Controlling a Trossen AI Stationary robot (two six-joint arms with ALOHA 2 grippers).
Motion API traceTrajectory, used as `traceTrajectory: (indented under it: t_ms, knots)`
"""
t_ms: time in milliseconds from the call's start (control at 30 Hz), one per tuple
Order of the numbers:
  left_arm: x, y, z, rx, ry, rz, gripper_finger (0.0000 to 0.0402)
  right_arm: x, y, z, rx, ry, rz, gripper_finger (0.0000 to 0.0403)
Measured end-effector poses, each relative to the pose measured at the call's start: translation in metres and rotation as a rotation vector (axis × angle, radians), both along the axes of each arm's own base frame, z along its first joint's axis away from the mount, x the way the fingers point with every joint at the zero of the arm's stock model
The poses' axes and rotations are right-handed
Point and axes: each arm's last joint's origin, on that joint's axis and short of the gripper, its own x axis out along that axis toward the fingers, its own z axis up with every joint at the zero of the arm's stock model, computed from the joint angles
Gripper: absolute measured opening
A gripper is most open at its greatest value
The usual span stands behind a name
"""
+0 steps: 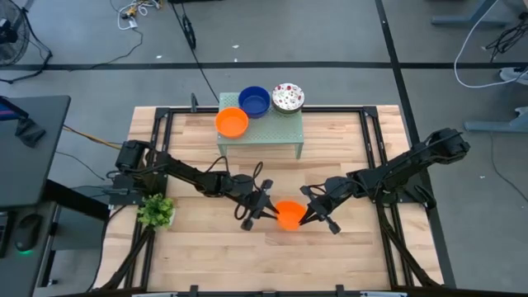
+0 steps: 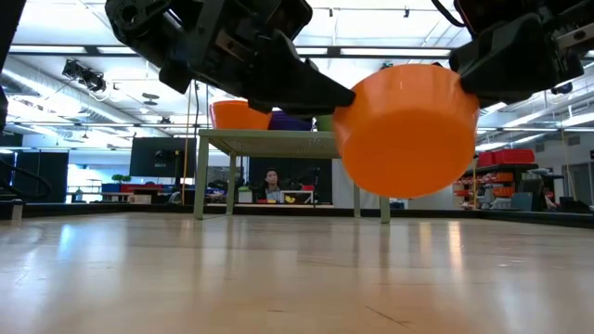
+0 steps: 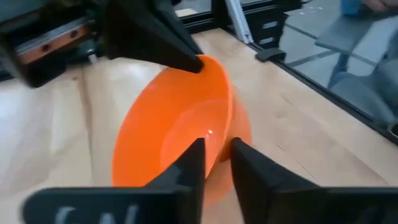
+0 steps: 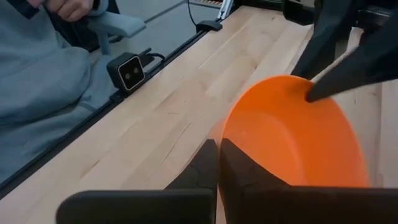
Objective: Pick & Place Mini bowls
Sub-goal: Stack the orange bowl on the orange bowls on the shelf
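An orange mini bowl point(image 1: 289, 214) hangs above the middle of the table's near half, between my two grippers. My left gripper point(image 1: 268, 211) is on its left side and my right gripper point(image 1: 308, 216) on its right side, the right one shut on it, the left one still closing. In the low view the orange bowl point(image 2: 404, 130) is clear of the tabletop. A second orange bowl point(image 1: 232, 122), a dark blue bowl point(image 1: 254, 101) and a white bowl with red speckles point(image 1: 288, 96) sit on top of the mint-green stand point(image 1: 272, 130) at the far side. My left gripper point(image 3: 216, 146) is closing on the bowl's rim point(image 3: 227, 121) on its left side, one finger point(image 3: 186, 168) inside the bowl and one point(image 3: 258, 177) outside. It comes in from the table's left, and the bowl is lifted clear. My right gripper point(image 4: 219, 146) pinches the opposite rim point(image 4: 225, 127) from the table's right. Whether one finger point(image 4: 245, 177) lies inside the bowl does not show.
A small leafy plant point(image 1: 155, 211) stands near the table's left edge. The stand's legs point(image 2: 200, 176) rise behind the held bowl. A person in a grey sleeve point(image 4: 43, 81) sits past the near edge, beside a small black camera point(image 4: 130, 71). Bare wood lies below the bowl.
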Motion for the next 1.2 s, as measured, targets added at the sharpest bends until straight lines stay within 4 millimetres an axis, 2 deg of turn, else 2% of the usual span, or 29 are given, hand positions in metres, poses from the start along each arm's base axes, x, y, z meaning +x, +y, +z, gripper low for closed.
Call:
traceTrajectory:
  t_ms: [167,333,533,767,833,933,1067,1200]
  knots:
    - [-0.001,-0.003,0.0,0.005,-0.014,-0.105,0.0012,0.001,0.0,0.002,0.001,-0.022,0.003,0.0003]
    - [-0.002,-0.005,0.001,-0.011,-0.014,-0.146,0.001,0.003,0.001,0.006,0.014,-0.07,-0.001,0.0022]
    - [-0.003,-0.008,-0.001,-0.017,0.006,-0.161,0.0006,0.007,-0.001,0.015,0.003,-0.184,-0.077,0.0075]
    - [-0.007,-0.015,-0.001,0.014,0.04,-0.129,0.0005,0.003,0.003,0.03,0.021,-0.275,-0.056,0.0123]
    - [-0.009,-0.018,0.007,0.03,0.056,-0.109,0.0005,-0.001,0.003,0.031,0.013,-0.245,-0.05,0.0128]
    - [-0.014,-0.025,0.031,0.081,0.113,-0.053,0.0004,-0.006,0.002,0.03,0.008,-0.181,-0.071,0.0128]
    - [-0.025,-0.033,0.063,0.233,0.251,0.1,0.0006,-0.009,0.0,0.02,0.005,-0.054,-0.125,0.012]
    - [-0.036,-0.022,0.103,0.379,0.341,0.28,0.0004,-0.006,0.0,0.007,-0.014,0.026,-0.189,0.011]
